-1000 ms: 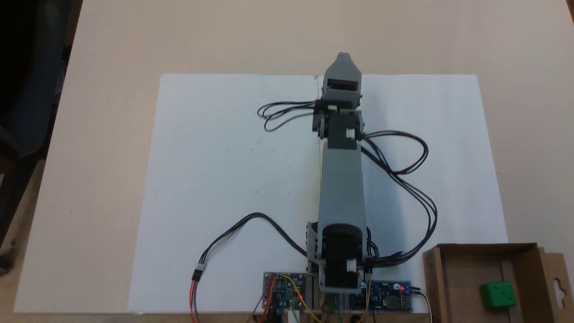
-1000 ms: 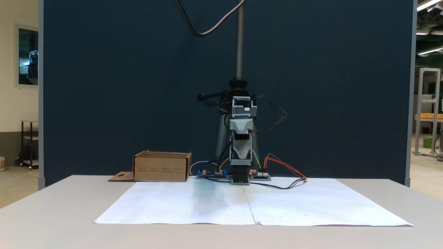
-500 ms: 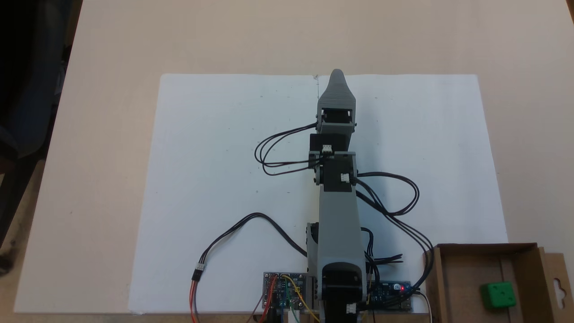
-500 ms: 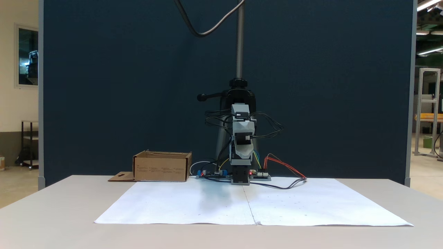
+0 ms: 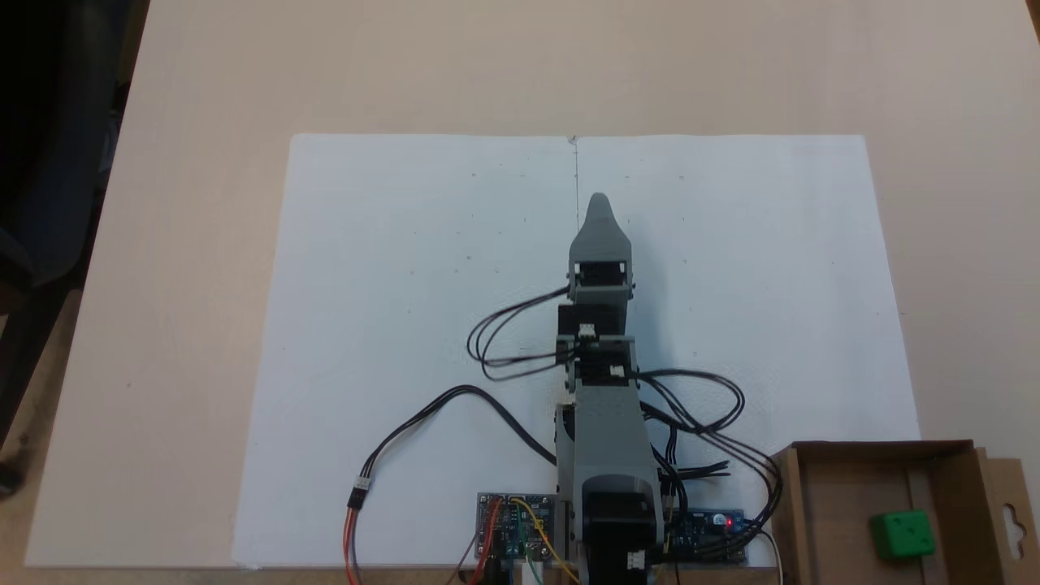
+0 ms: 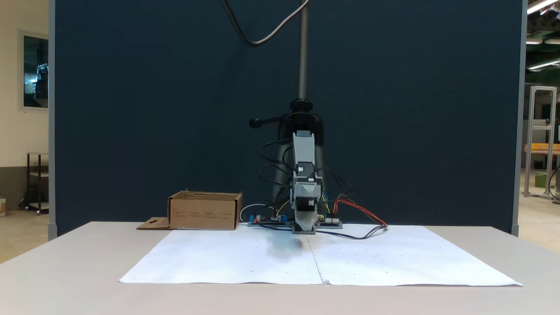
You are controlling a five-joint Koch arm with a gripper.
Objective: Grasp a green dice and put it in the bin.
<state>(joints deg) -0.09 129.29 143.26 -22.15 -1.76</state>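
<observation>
Paper sheet (image 5: 406, 325) lies on the bench (image 5: 203, 81), centre of frame, with the arm (image 5: 605, 422) rising from its lower edge, hand (image 5: 599, 203) pointing toward frame top over the sheet's middle. Circuit boards (image 5: 516, 524) flank the arm base at lower centre. Bin (image 5: 959, 471) sits lower right, just beside the sheet's corner, with the green dice (image 5: 902, 534) in it; in the front fixed view the bin (image 6: 204, 212) is left of the arm.

Green dice (image 5: 900, 534) inside the bin (image 5: 829, 504).
From my remote seat I see the small bright green cube resting flat on the brown cardboard floor (pips up), near the wall with the hang-hole flap; in a fixed view the bin (image 6: 204, 213) stands upright, low-walled.
</observation>
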